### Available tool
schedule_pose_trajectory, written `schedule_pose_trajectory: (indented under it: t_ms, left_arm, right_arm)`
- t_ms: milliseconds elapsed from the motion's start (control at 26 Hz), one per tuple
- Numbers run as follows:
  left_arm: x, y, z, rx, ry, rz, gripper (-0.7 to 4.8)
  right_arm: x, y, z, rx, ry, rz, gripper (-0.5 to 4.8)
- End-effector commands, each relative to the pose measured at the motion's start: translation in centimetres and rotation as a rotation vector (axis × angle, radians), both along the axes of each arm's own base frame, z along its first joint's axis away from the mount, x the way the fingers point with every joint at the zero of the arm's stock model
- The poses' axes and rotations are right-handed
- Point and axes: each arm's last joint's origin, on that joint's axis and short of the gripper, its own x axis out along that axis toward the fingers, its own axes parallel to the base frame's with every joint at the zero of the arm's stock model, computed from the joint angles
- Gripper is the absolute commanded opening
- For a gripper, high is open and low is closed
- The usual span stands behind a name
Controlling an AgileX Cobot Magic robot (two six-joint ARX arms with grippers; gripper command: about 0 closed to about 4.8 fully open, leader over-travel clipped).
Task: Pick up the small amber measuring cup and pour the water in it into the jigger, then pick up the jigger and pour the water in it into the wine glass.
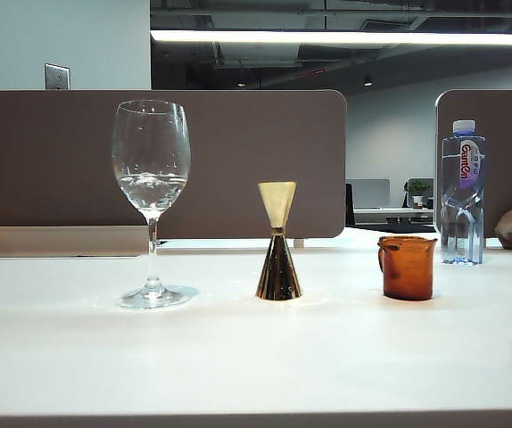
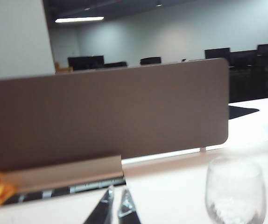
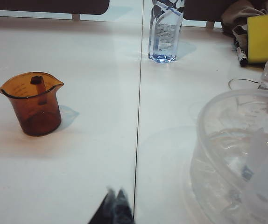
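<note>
On the white desk (image 1: pixel 256 357) the wine glass (image 1: pixel 152 203), water in its bowl, stands upright at the left, the gold jigger (image 1: pixel 278 241) upright in the middle and the small amber measuring cup (image 1: pixel 408 267) upright to the right, all well apart, with a water bottle (image 1: pixel 463 193) behind the cup. The left pincer (image 2: pixel 116 207), its tips pressed nearly together and holding nothing, hangs near the wine glass. The right pincer (image 3: pixel 114 200) is pressed together and empty, near a clear plastic basin (image 3: pixel 236 158) and apart from the amber cup.
</note>
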Motion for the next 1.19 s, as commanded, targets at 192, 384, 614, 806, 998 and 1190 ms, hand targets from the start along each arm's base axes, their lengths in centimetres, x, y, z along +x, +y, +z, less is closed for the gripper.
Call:
schedule_pose_trajectory:
  t_ms: [192,384,614,806,998,1190]
  left_arm:
    - [1.0,0.3,-4.4,-0.088,0.046,0.004,0.26]
    - [1.6,0.3,-6.5,-0.09,0.111,0.007,0.26]
    - [1.8,0.4,-7.9,-0.095,0.23,0.075,0.26]
    - [1.8,0.6,-8.4,-0.099,0.283,0.12,0.26]
    - [1.8,0.6,-9.3,-0.092,0.376,0.128,0.26]
    - [1.7,0.6,-10.1,-0.085,0.465,0.135,0.26]
  right_arm:
    - [0.0,0.0,-0.2,-0.002,0.006,0.001,-0.05]
    - [0.0,0.0,-0.2,-0.002,0.006,0.001,-0.05]
    - [0.0,0.0,-0.2,-0.002,0.006,0.001,-0.05]
    - [0.0,0.0,-0.2,-0.002,0.006,0.001,-0.05]
    - [0.0,0.0,-0.2,-0.002,0.006,0.001,-0.05]
    - [0.0,0.0,-0.2,-0.002,0.006,0.001,-0.05]
